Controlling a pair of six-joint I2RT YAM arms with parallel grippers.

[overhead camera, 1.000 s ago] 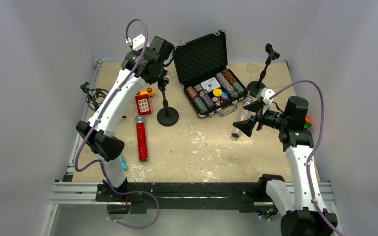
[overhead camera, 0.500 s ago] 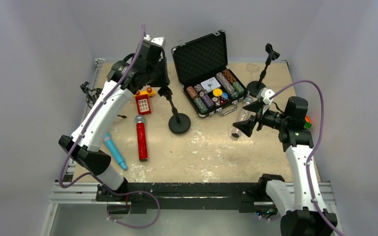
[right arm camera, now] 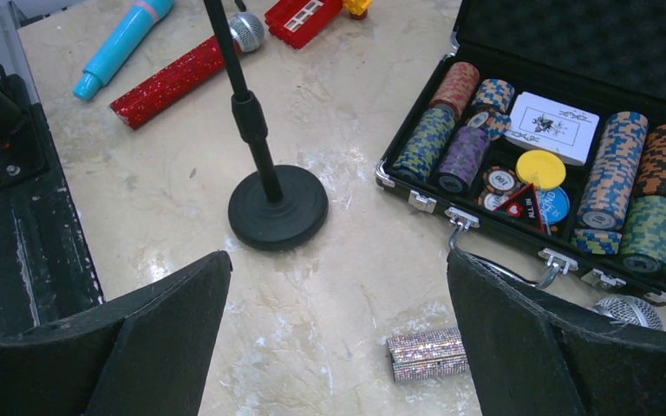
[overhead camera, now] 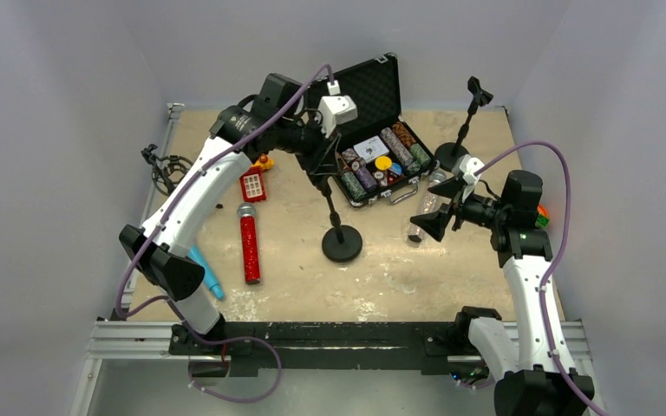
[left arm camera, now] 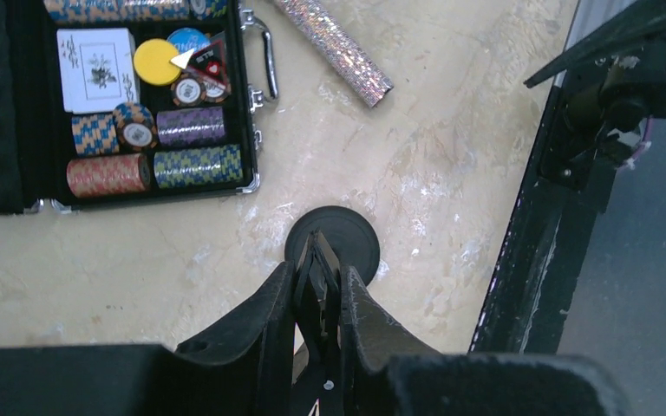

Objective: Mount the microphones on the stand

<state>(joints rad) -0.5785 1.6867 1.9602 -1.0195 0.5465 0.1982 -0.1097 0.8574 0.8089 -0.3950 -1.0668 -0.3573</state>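
My left gripper is shut on the clip at the top of a black microphone stand. The stand's pole leans and its round base is at the table's middle. A red glitter microphone and a light-blue one lie at the left. A silver glitter microphone lies under my right gripper, which is open and empty above it. A second stand stands empty at the back right.
An open black case of poker chips lies at the back middle. A small red toy phone lies at the back left, and a black cable tangle hangs at the left edge. The black rail runs along the front.
My left gripper has moved the stand from the back left, next to the toy phone, right and forward to the table's middle. The right arm has not moved.
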